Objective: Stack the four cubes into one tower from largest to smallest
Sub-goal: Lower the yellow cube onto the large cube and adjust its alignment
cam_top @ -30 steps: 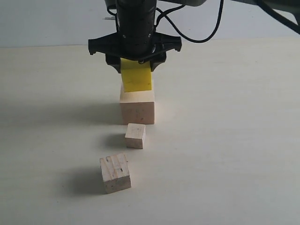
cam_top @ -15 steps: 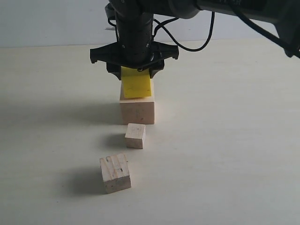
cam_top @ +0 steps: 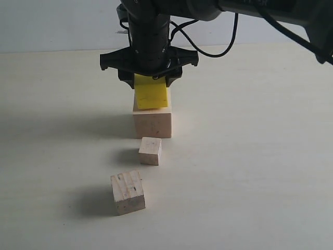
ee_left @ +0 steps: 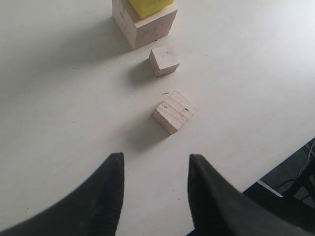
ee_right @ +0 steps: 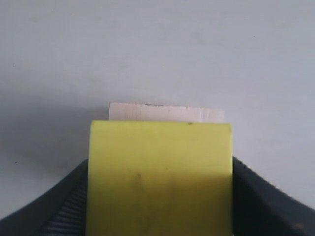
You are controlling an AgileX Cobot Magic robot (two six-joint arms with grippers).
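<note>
Left gripper (ee_left: 156,162): black jaws parted to a moderate gap, nothing between them, held above the pale tabletop (cam_top: 250,156) on the near side of the cubes.

Nearest, a medium pale bare-wood cube with striped grain (cam_top: 127,192) sits alone on the tabletop, turned slightly off square to the others. Beyond it, and apart from it, stands a small pale bare-wood cube (cam_top: 150,151), just in front of the stack but not touching it.

Farther back, a large pale bare-wood cube (cam_top: 152,122) rests on the tabletop as the base. A bright yellow cube (cam_top: 151,95) is at its top face, slightly tilted in the exterior view and set towards the rear, so that a strip of bare wood shows at the front.

Right gripper (cam_top: 151,78): it reaches down from above with its jaws closed against two opposite sides of the bright yellow cube, gripping its upper part. In the right wrist view the ribbed pads (ee_right: 69,206) press the yellow faces, with the wood edge visible beyond.
</note>
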